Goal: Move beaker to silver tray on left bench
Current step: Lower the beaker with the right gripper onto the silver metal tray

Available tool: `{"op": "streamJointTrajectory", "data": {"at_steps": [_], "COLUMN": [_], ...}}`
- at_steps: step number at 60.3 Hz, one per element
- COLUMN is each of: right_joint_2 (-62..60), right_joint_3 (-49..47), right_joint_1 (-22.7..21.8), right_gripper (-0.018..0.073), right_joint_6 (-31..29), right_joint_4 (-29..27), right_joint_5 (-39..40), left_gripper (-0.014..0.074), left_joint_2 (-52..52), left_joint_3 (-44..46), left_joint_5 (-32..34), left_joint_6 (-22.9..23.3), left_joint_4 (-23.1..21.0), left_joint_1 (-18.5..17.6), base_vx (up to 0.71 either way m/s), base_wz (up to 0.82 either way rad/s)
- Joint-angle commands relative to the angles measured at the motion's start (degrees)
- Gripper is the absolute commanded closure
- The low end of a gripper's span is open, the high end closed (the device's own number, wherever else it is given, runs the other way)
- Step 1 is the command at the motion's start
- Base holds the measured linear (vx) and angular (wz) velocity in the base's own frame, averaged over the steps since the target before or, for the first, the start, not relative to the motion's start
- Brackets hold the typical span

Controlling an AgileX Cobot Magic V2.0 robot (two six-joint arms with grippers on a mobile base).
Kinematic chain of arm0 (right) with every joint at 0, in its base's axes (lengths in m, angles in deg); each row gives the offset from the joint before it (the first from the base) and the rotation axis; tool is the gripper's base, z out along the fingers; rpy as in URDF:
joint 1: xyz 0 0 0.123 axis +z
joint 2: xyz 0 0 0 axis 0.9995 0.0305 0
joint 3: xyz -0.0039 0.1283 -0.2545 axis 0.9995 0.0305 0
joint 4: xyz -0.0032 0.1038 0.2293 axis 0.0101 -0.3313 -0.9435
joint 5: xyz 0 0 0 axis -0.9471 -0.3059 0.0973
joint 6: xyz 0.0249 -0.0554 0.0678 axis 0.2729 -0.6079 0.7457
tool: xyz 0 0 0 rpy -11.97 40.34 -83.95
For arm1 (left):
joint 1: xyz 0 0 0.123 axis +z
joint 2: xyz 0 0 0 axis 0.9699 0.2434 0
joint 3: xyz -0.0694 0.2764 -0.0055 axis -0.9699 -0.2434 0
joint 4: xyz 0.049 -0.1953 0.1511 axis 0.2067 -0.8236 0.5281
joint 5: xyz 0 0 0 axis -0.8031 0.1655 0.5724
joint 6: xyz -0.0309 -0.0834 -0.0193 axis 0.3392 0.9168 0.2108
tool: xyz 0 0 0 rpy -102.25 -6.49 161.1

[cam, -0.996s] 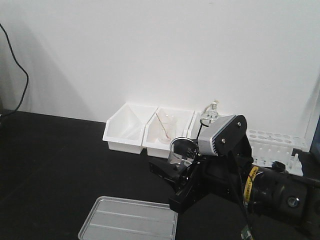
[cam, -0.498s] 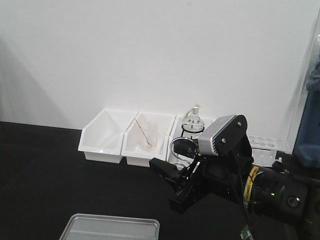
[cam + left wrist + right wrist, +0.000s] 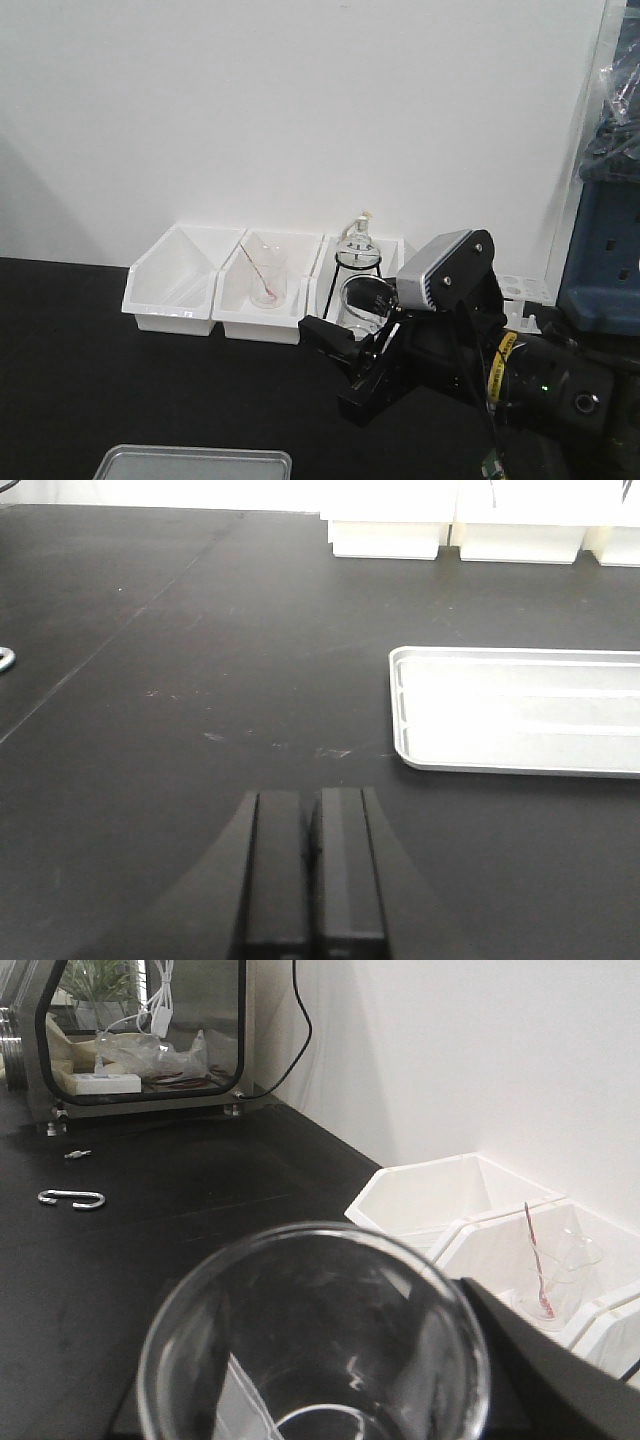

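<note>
Beaker gripped by the right arm, silver tray not yet reached.
Left gripper [image 3: 310, 875]: fingers pressed together, empty, over the left bench [image 3: 180, 660]. Silver tray [image 3: 190, 462] lies near left, with the white bins [image 3: 180, 290] far behind it. The beaker [image 3: 365, 300] is well right of the tray, just in front of the flask on tripod [image 3: 356, 250], pinched by the right gripper [image 3: 355, 340]. Risks: smooth glass may slip in the jaws on the swing left; a far drift would clip flask or bins; landing on the tray's raised rim would tip it. Yellow band [image 3: 507, 358] on the arm: marks unreadable; no other writing seen.
</note>
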Motion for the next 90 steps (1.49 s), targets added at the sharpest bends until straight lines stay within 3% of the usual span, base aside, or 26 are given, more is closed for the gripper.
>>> {"op": "streamJointTrajectory", "data": {"at_steps": [1, 19, 44, 65, 90], "right_joint_2": [-0.38, 12.30, 30.16, 39.63, 44.45], "right_joint_3": [-2.04, -7.09, -18.10, -19.40, -19.40], "right_joint_1": [-0.05, 4.15, 9.85, 9.85, 9.85], "right_gripper": [0.0571, 0.0571, 0.0571, 0.0559, 0.0538], "right_joint_6": [0.10, -5.22, -5.51, -5.94, -6.18], "right_joint_4": [-2.39, -2.39, -3.00, -7.74, -7.94], "right_joint_5": [3.33, 7.47, 8.41, 12.35, 11.89], "left_gripper": [0.0595, 0.0595, 0.0595, 0.0595, 0.0595], "left_joint_2": [-0.45, -0.45, -0.45, -0.45, -0.45], "left_joint_3": [-1.08, -1.08, -1.08, -1.08, -1.08], "left_joint_5": [4.53, 4.53, 4.53, 4.53, 4.53], "left_joint_6": [0.02, 0.02, 0.02, 0.02, 0.02], "left_joint_4": [-0.45, -0.45, -0.45, -0.45, -0.45], "left_joint_1": [0.01, 0.01, 0.01, 0.01, 0.01], "base_vx": [0.01, 0.00, 0.00, 0.00, 0.00], "base_wz": [-0.04, -0.01, 0.00, 0.00, 0.00]}}
